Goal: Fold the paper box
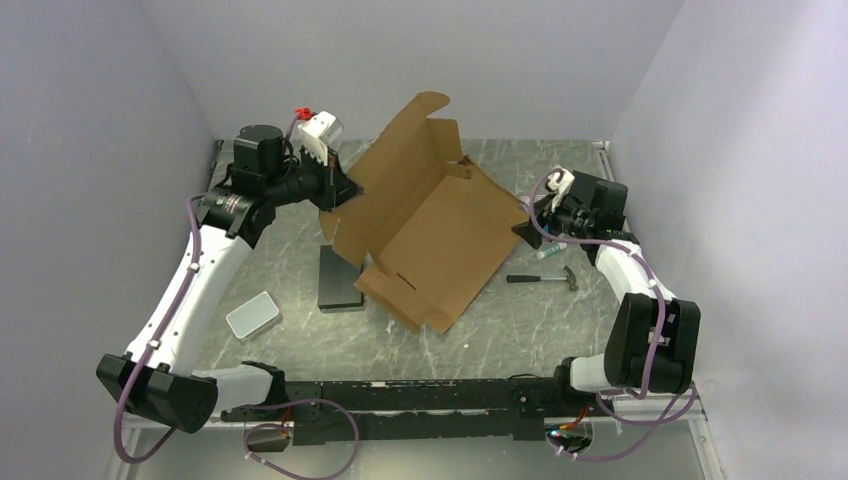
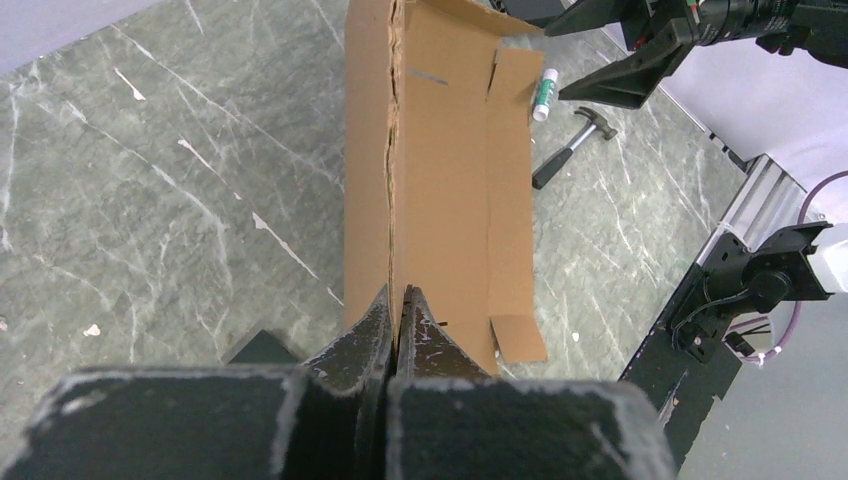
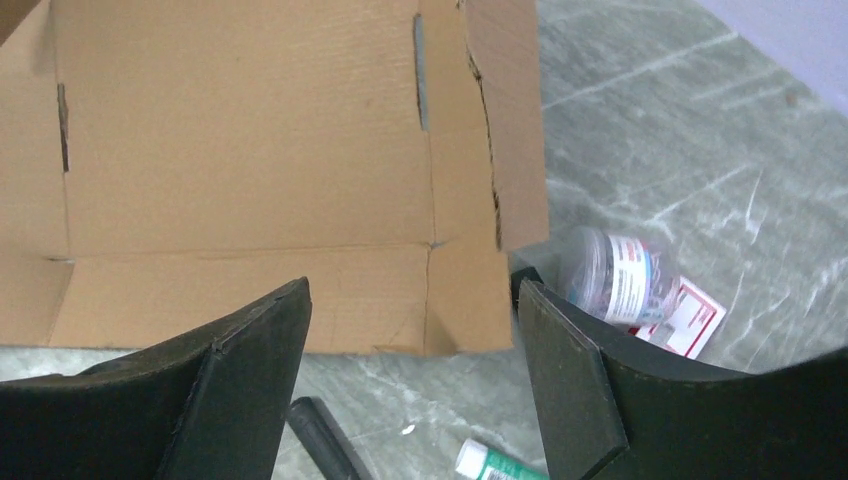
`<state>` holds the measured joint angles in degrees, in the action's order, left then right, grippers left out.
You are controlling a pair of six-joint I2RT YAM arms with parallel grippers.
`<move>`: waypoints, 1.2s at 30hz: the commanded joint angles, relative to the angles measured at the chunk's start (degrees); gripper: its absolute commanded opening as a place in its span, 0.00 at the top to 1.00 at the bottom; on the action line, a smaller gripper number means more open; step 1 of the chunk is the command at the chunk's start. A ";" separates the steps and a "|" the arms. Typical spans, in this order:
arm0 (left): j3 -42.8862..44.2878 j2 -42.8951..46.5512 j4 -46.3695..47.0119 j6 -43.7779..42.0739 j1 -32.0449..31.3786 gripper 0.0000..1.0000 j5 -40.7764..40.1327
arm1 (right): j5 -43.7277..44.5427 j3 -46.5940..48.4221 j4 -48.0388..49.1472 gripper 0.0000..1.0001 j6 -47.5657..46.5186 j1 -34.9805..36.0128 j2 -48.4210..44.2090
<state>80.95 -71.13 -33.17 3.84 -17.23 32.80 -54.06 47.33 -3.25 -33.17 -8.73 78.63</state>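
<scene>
A grey tin (image 1: 253, 315) was seen lying on the table (image 1: 300, 340) at the near left. The left gripper (image 2: 397, 300) was pressed together on a raised side wall of the paper box (image 1: 430, 230), with the cardboard edge pinched between its fingers (image 2: 368, 325). A black block (image 1: 340, 280) was laid flat just beside the box's left edge, partly under it. The box was found mid-table, opened out and set diagonally, its left side lifted and one flap stood up toward the back wall. A hammer (image 1: 545, 279) and a small white tube (image 1: 548, 254) were placed on the table right of the box. The right gripper (image 3: 410, 330) was spread wide at the box's right corner, the cardboard edge reaching between its fingers (image 3: 565, 370); contact could not be told. A labelled clear jar (image 3: 615, 275) was noted near that corner.
</scene>
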 commanded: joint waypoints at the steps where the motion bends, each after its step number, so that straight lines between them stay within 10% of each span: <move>1: -0.23 2.52 4.87 -1.02 -0.17 1.00 -0.09 | -0.09 0.52 6.72 0.20 12.21 -2.80 1.28; 14: -1.05 3.52 6.22 -0.06 -0.17 1.00 -0.12 | -2.84 -8.03 25.94 0.23 45.30 -7.43 7.56; 36: -2.53 6.61 7.85 0.82 -0.17 1.00 0.50 | -1.99 -11.28 37.63 0.48 61.19 1.52 12.05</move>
<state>78.32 -66.28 -29.52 4.19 -17.23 32.18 -55.81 36.91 26.59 23.11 -8.32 93.12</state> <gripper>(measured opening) 0.013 0.562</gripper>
